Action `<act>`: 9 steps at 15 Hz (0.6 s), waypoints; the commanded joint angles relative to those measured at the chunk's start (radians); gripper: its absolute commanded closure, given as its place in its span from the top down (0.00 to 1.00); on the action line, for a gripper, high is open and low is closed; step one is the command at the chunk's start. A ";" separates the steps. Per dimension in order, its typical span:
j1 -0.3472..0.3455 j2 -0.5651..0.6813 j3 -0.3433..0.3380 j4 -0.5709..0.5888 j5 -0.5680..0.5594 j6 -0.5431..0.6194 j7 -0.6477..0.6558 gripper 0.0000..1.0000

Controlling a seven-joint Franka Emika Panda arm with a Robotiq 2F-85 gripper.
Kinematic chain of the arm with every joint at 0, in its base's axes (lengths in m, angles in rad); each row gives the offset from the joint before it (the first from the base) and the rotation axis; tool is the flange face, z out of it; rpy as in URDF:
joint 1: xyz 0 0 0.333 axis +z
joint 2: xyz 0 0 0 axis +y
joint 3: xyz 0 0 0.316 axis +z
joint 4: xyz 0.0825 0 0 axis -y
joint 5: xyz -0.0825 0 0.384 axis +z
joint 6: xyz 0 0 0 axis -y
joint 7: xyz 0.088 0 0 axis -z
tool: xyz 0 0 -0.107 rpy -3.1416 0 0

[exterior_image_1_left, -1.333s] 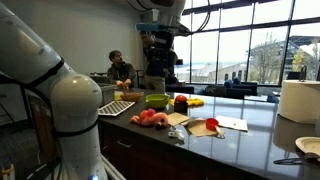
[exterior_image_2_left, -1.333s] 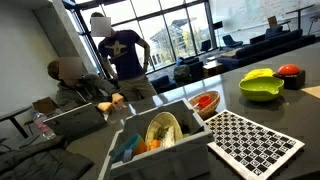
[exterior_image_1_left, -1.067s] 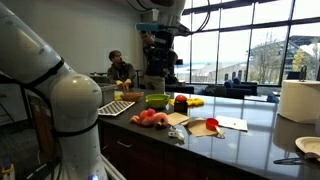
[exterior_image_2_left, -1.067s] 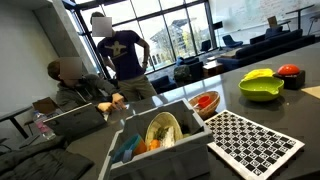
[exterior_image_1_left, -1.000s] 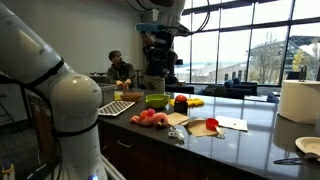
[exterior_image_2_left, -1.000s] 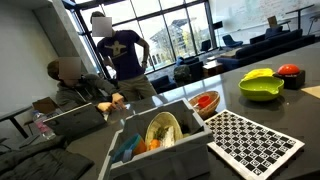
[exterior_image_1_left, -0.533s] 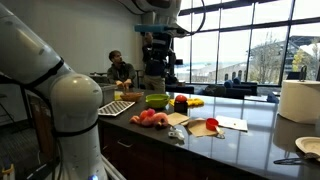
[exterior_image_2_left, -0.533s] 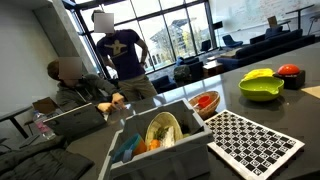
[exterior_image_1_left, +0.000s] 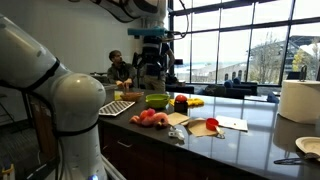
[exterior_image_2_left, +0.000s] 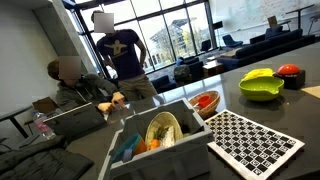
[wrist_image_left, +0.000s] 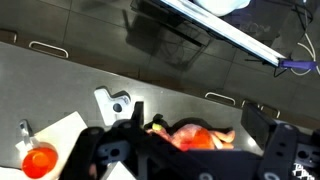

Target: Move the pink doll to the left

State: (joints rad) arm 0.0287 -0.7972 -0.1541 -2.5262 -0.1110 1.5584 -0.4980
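The pink doll (exterior_image_1_left: 150, 117), a salmon-pink plush with reddish-orange parts, lies on the dark counter near its front edge. In the wrist view the pink doll (wrist_image_left: 188, 135) lies far below, between my two finger pads. My gripper (exterior_image_1_left: 150, 66) hangs high above the counter, over the doll. In the wrist view my gripper (wrist_image_left: 197, 118) is open and empty, its fingers wide apart. Neither the doll nor the gripper shows in the exterior view with the grey bin.
A green bowl (exterior_image_1_left: 157, 100) (exterior_image_2_left: 260, 88) and a red cup-like object (exterior_image_1_left: 181, 102) (exterior_image_2_left: 290, 70) stand behind the doll. A checkered board (exterior_image_1_left: 115, 107) (exterior_image_2_left: 255, 143), a grey bin (exterior_image_2_left: 150, 140), papers (exterior_image_1_left: 232, 124) and a paper towel roll (exterior_image_1_left: 298, 100) also sit on the counter. A person (exterior_image_1_left: 120, 70) sits behind.
My arm has swung to the left in the exterior view, and the gripper has shifted left and slightly lower. The doll and the other objects have not moved.
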 commanded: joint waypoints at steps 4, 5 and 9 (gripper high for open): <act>0.090 -0.048 0.010 -0.058 -0.034 -0.001 -0.074 1.00; 0.100 -0.053 0.013 -0.067 -0.033 -0.001 -0.076 1.00; 0.105 -0.058 0.015 -0.076 -0.033 -0.001 -0.081 1.00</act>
State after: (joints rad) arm 0.1261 -0.8555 -0.1331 -2.6037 -0.1405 1.5595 -0.5835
